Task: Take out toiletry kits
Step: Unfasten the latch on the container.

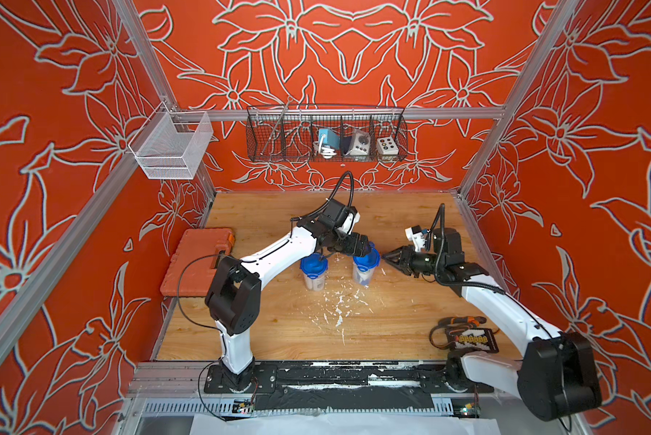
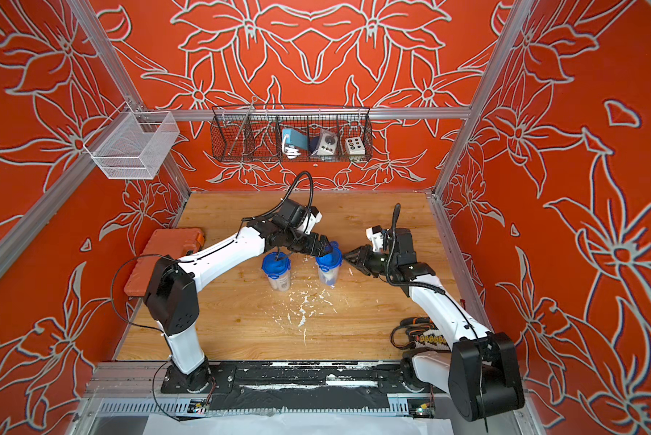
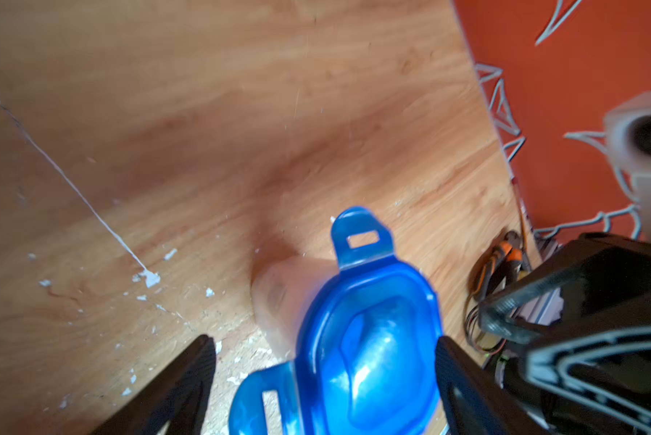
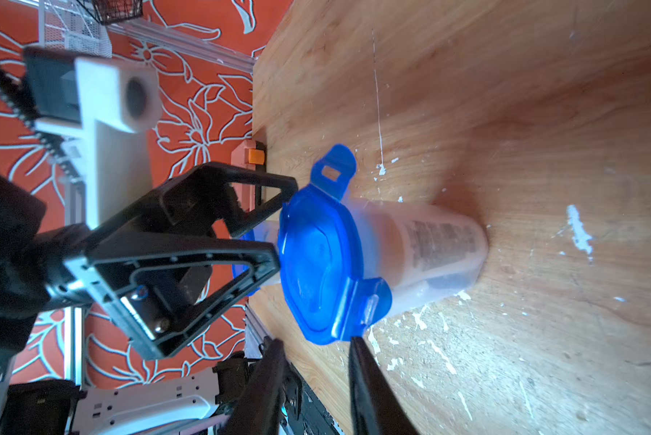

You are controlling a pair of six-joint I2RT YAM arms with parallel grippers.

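Left claw (image 3: 324,338) released astride blue lid (image 4: 316,260), right claw (image 4: 315,340) narrowly parted, empty

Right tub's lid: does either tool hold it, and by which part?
Nothing held. The left tool straddles the blue lid with jaws open; the right tool sits open at its clip flap.

Toiletry kits (image 1: 315,281) inside 2 tubs (image 1: 355,274): too small to tell.

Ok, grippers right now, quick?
Left gripper: open, fingers straddling the blue lid, not gripping.
Right gripper: open, narrow gap, holding nothing.
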